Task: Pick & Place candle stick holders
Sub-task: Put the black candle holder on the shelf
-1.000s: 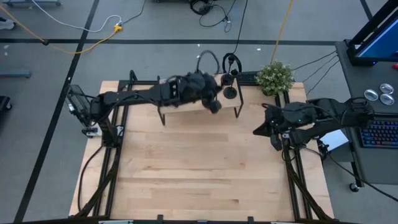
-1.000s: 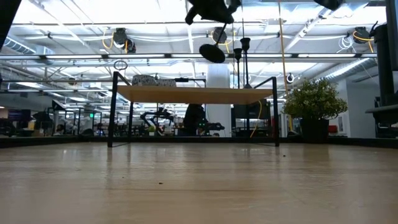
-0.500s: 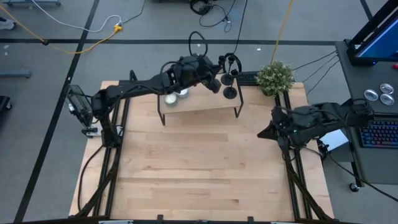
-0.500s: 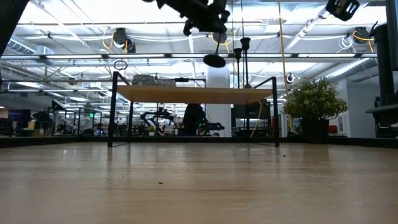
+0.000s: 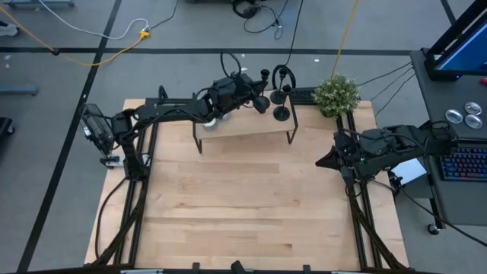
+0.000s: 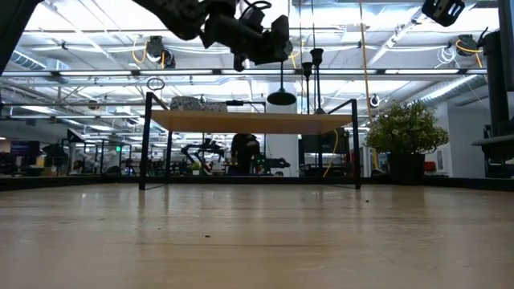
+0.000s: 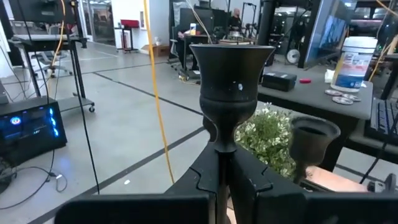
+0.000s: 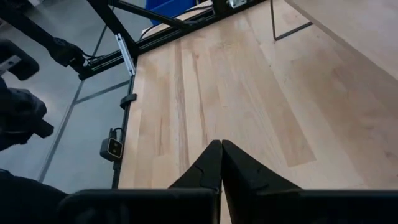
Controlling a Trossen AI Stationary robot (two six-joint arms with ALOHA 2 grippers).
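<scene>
My left gripper reaches level over the small raised shelf at the table's far middle, shut on a black candle stick holder. That holder stands upright, with its cup above my fingers and its round base a little above the shelf top. Two more black holders stand on their bases at the shelf's right end; one of them shows beyond the held one. My right gripper waits shut at the table's right side, with nothing between its fingers. My left gripper pinches the holder's thin stem, just under the cup, between its two fingers. The fingers come level from the table's left and lie across the stem. The holder is upright, its long stem and base hanging below the fingers, clear of the shelf.
White tealights lie on the shelf's left part under my left arm. A potted plant stands at the far right corner. The wooden table in front of the shelf is bare.
My left gripper has moved toward the far edge and down over the shelf, turning level. The holder, tilted before, now hangs upright with its base sunk close to the shelf top. My right gripper has drawn back a little toward the right edge.
</scene>
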